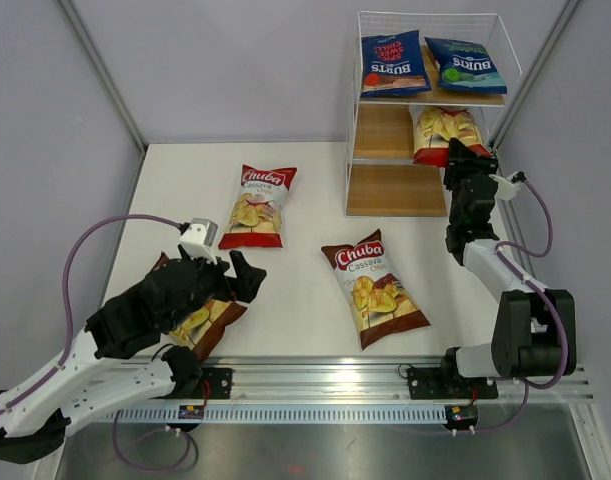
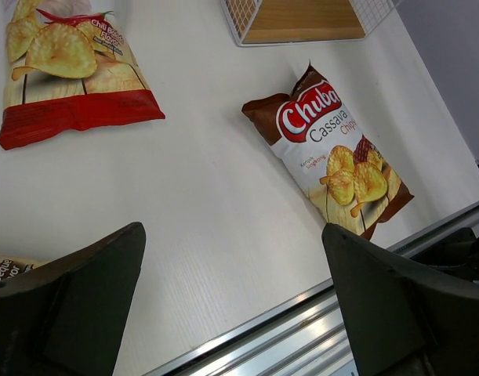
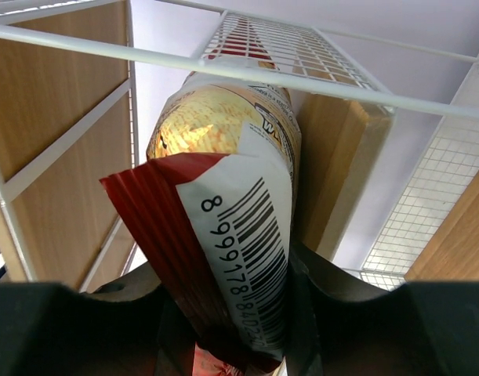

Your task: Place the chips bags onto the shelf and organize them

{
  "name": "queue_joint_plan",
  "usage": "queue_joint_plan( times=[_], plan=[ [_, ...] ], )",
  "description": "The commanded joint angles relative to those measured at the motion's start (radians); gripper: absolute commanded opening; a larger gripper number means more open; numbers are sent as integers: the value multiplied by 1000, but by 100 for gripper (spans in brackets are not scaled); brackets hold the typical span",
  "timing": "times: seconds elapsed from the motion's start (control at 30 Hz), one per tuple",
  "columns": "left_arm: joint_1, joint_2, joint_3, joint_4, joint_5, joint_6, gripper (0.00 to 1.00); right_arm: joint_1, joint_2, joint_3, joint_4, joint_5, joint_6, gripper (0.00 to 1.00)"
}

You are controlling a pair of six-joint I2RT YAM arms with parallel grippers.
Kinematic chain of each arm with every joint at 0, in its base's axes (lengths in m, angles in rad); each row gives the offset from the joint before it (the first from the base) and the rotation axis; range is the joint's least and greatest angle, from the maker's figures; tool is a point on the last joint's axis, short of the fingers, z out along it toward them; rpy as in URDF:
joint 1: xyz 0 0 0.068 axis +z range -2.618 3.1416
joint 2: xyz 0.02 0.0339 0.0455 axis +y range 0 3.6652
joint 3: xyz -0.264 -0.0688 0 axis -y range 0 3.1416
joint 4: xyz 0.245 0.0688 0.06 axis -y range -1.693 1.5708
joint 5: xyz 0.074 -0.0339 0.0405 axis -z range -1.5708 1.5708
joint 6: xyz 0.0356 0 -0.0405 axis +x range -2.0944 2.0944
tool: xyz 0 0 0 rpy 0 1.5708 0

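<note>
On the shelf (image 1: 395,190), two blue Burts bags (image 1: 395,62) (image 1: 465,62) lie on the top tier. My right gripper (image 1: 468,160) is opening around the bottom seam of a red-and-white chips bag (image 1: 443,130) resting on the middle tier; in the right wrist view the bag (image 3: 223,157) rises from between the jaws of that gripper (image 3: 239,313). Another red-and-white bag (image 1: 257,205) and a brown Chuba bag (image 1: 375,290) lie flat on the table. My left gripper (image 1: 225,275) hovers open over a second brown bag (image 1: 207,322), mostly hidden under the arm.
The shelf's white wire frame (image 3: 223,70) and wooden boards (image 3: 59,117) closely surround the bag between my right gripper's jaws. The aluminium rail (image 1: 325,375) runs along the table's near edge. In the left wrist view, bare table lies between the open fingers (image 2: 90,290).
</note>
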Motion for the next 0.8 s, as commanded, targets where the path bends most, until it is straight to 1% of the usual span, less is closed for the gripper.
queue_joint_plan(
  times=[0.0,0.13,0.23,0.33,0.47,0.53,0.77],
  plan=[
    [3,-13,18,27,-35,31,99,-9,40,44,37,21,-1,45],
    [3,-13,9,31,-44,38,99,-9,69,59,40,19,-10,45],
    [3,-14,-8,41,-49,46,99,-10,78,67,40,26,-23,48],
    [3,-13,-25,55,-49,49,99,-9,81,68,34,29,-29,58],
    [3,-10,-40,72,-50,55,99,-9,90,73,25,36,-33,61],
    [3,-7,-43,72,-50,55,99,-9,96,76,20,38,-27,66],
    [3,-16,-52,70,-49,47,99,-9,64,68,-30,35,6,68]
  ],
)
